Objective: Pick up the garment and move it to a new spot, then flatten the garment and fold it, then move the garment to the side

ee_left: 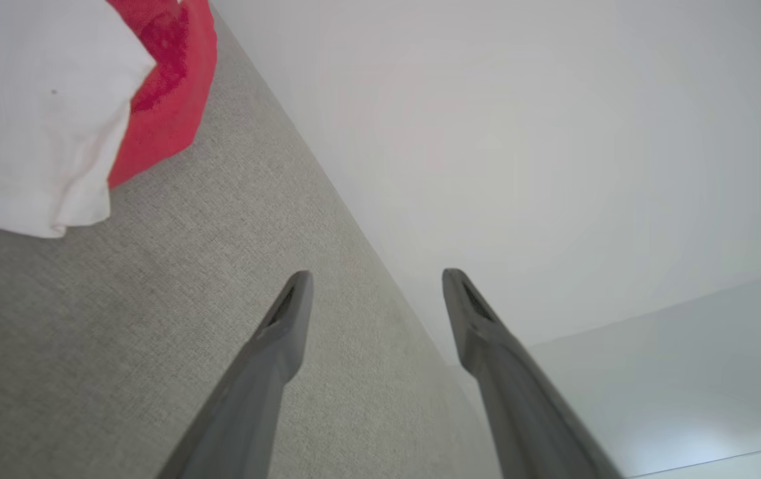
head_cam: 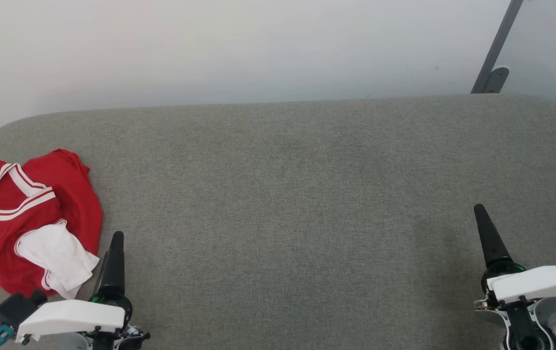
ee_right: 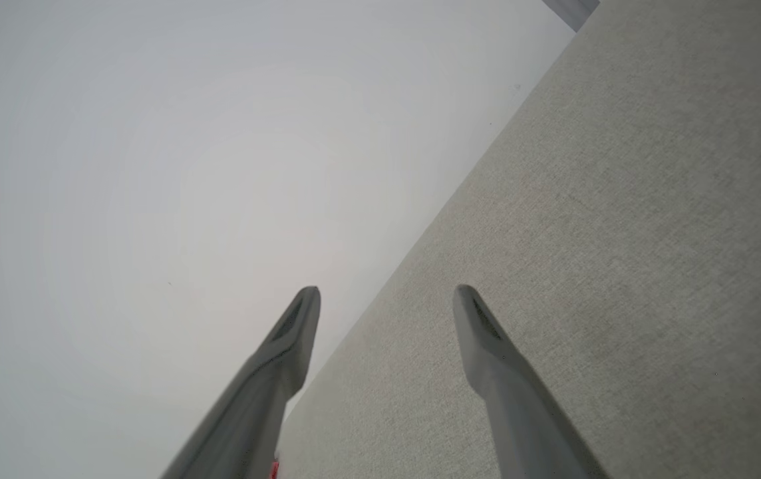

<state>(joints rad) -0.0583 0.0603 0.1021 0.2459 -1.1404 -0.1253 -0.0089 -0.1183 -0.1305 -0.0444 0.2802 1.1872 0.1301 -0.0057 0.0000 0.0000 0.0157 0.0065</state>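
Nearest the robot, the left gripper (ee_left: 375, 283) rests low over the grey fabric-covered bench (head_cam: 307, 194) at the lower left, its 2 dark fingers spread wide with nothing between them. The right gripper (ee_right: 387, 296) sits at the lower right, likewise spread and empty, well apart from the cloth.

Just beside the left gripper, on its outer side and a little further out, lies the garment (head_cam: 35, 218): a red jersey crumpled in a heap at the bench's left end, close to the edge. A white sleeve (head_cam: 57, 253) is flopped across its near side, and the striped collar (head_cam: 20, 194) lies open on top, further back.

The cloth looks light, thin and limp, so it will likely drape and bunch rather than hold a shape, and a single layer may slip from a shallow pinch. A raised fold is probably the easiest place to bite; the collar band or the shoulder seam looks firmer than the loose sleeve and should let the jersey hang out more evenly. The left arm is the obvious one for it.

Beyond, the bench runs bare to a pale wall (head_cam: 258, 48), with a slanted metal post (head_cam: 496, 48) at the far right.
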